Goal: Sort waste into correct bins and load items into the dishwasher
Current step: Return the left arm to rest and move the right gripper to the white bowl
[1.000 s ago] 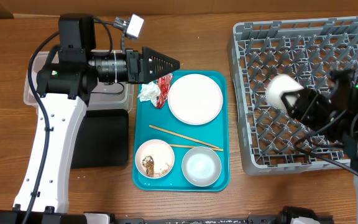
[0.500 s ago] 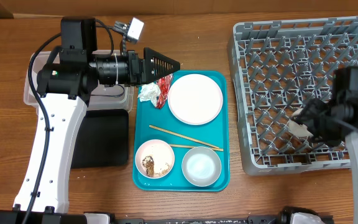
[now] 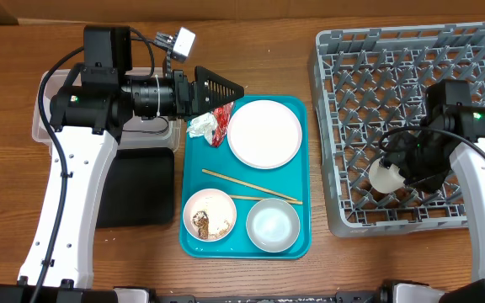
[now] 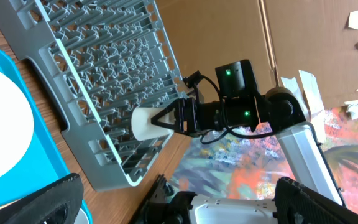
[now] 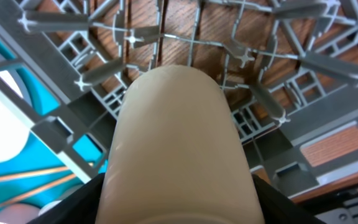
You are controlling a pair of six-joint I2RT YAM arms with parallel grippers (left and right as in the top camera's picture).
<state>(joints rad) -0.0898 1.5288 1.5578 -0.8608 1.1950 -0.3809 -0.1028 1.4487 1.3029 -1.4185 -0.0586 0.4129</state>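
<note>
Overhead, the right gripper (image 3: 397, 170) only shows a white blob over the big grey pegged plastic dish rack (image 3: 369, 50), but the left wrist cam shows its jaws pinching the small white cup (image 4: 146, 123) sideways above the pegs, and the left gripper (image 3: 230, 86) has its jaws wide apart.

The desk (image 3: 242, 42) is brown wood with a visible grain; the rack (image 3: 331, 126) is grey with a lattice pattern, beside a teal tray (image 3: 303, 168), a black tray (image 3: 137, 189) and a clear tub (image 3: 39, 126). The plate (image 3: 264, 133), two bowls (image 3: 273, 225), tissue (image 3: 200, 126) and cup (image 3: 385, 177) are white, the cup looking cream in the right wrist view. The wrapper (image 3: 223, 115) is shiny red, the scraps (image 3: 205, 224) brown and white, the chopsticks (image 3: 242, 183) pale wood, and the arms (image 3: 66, 202) white with black joints.
</note>
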